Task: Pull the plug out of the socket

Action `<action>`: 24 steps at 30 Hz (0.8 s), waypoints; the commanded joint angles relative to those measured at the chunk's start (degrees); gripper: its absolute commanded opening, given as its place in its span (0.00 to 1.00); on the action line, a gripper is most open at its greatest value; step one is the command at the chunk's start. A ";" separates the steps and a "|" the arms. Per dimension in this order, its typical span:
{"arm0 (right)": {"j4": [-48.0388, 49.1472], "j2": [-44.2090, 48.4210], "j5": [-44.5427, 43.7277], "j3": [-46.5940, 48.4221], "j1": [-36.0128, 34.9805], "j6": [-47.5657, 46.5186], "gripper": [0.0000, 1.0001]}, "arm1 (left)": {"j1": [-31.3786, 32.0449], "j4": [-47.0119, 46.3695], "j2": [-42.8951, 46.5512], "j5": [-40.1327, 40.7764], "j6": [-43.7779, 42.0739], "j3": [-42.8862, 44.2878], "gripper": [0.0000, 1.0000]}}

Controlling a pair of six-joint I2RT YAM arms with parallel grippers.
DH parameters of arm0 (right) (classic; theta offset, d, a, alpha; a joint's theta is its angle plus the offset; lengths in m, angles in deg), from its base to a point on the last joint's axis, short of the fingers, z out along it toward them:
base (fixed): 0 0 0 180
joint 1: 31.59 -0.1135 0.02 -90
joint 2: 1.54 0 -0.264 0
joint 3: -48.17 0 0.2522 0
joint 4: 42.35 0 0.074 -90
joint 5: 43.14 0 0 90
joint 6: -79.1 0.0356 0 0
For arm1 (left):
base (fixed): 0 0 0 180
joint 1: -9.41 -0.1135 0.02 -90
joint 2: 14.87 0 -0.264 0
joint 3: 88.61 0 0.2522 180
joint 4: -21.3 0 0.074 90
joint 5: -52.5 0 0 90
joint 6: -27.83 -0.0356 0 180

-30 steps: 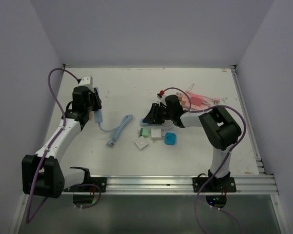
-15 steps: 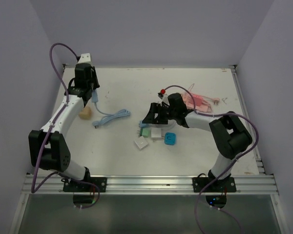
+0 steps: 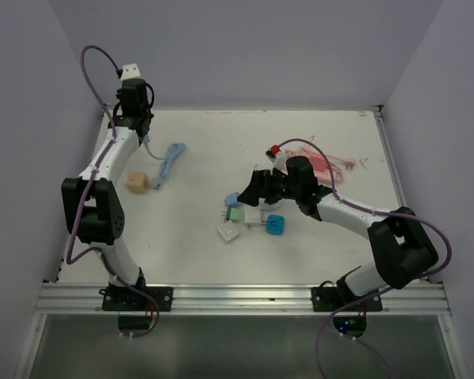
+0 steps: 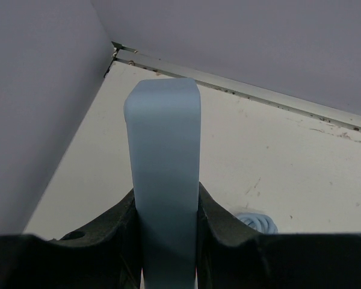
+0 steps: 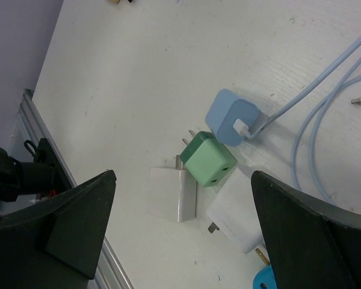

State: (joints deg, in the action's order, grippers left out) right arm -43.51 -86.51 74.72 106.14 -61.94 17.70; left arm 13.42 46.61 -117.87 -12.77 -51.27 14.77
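A blue adapter [image 5: 228, 114] lies on the table with the white plug [image 5: 243, 128] of a pale blue cable [image 5: 313, 102] seated in its socket. My right gripper [image 5: 183, 174] hangs open above the chargers, holding nothing; from the top view it [image 3: 253, 189] is just right of the adapter [image 3: 231, 199]. My left gripper [image 3: 140, 130] is at the far left corner, shut on a pale blue rounded bar [image 4: 165, 150] that stands up between its fingers. A coiled pale blue cable [image 3: 170, 162] trails from it over the table.
A green charger [image 5: 210, 159], two white chargers [image 5: 174, 194] [image 5: 240, 220] and a bright blue one [image 3: 275, 226] cluster by the adapter. A tan cube [image 3: 137, 182] sits at the left. Pink cable [image 3: 324, 162] lies at the back right. The metal rail [image 3: 245, 296] runs along the near edge.
My left arm swung to the far left corner with the pale blue bar, dragging its cable along. My right gripper opened wide and drew back right, uncovering the blue adapter.
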 commanded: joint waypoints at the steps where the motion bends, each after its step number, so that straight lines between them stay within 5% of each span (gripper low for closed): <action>1: 4.80 1.12 -0.96 -1.23 -0.15 -1.62 0.99 | -0.93 -5.75 -2.11 2.08 -1.92 4.15 0.00; 9: 5.68 0.86 -1.75 -1.84 -0.06 -2.32 0.99 | -1.29 -2.33 -9.05 -0.47 -6.06 3.19 0.01; 24: 6.47 0.59 -2.28 -2.28 -0.06 -3.02 0.99 | -1.90 3.30 -21.54 -8.91 -5.01 4.60 0.34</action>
State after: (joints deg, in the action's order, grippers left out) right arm -39.75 -86.53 73.34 103.97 -61.94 16.01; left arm 12.02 48.58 -138.31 -19.57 -57.22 17.18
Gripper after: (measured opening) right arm 0.987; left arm 0.354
